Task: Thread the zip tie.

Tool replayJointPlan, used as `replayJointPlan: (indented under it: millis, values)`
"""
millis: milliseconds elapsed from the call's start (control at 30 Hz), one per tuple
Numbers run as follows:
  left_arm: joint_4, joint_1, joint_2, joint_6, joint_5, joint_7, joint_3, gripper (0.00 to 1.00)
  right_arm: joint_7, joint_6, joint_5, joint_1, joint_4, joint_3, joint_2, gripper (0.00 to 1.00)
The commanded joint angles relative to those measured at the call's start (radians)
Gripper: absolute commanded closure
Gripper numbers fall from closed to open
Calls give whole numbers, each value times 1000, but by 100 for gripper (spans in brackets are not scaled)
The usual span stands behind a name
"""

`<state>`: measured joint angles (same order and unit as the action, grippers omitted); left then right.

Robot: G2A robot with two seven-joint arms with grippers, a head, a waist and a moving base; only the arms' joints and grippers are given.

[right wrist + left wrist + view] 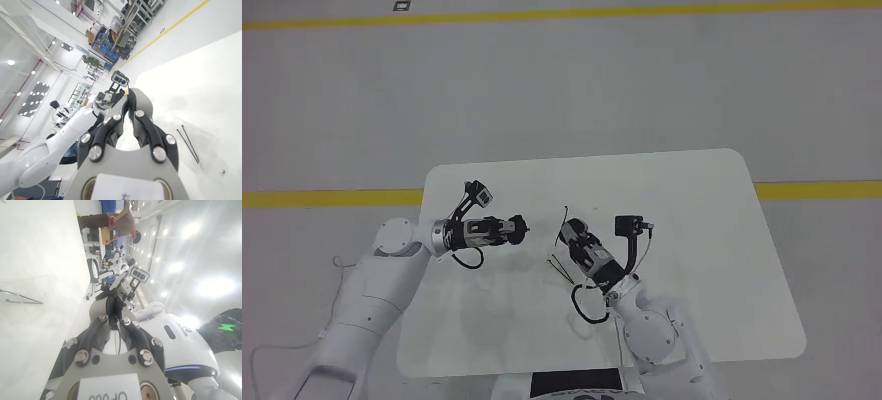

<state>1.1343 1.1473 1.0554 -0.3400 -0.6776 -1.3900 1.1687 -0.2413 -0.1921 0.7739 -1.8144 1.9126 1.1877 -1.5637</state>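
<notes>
Clamped on a zip tie (565, 211) with right gripper (564, 224); pressed together at left gripper (523, 227), contents unclear. Could miss the threading through slight misalignment, or drop it by slipping.

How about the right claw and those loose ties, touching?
Apart. Right wrist view shows bare table between right gripper and loose zip ties.

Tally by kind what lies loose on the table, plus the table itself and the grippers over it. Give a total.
table: 1
grippers: 2, the left gripper and the right gripper
zip ties, black, lying loose side by side on the table: 2
Total: 5
</notes>
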Motion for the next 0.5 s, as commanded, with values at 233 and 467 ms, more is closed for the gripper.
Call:
replayJointPlan:
  millis: [233,467]
  values:
    - [0,0,0,0,0,0,0,100,281,-81,12,-15,-64,-58,2,100]
    - [0,0,0,0,0,0,0,100,460,-86,126,8,-116,-111,2,100]
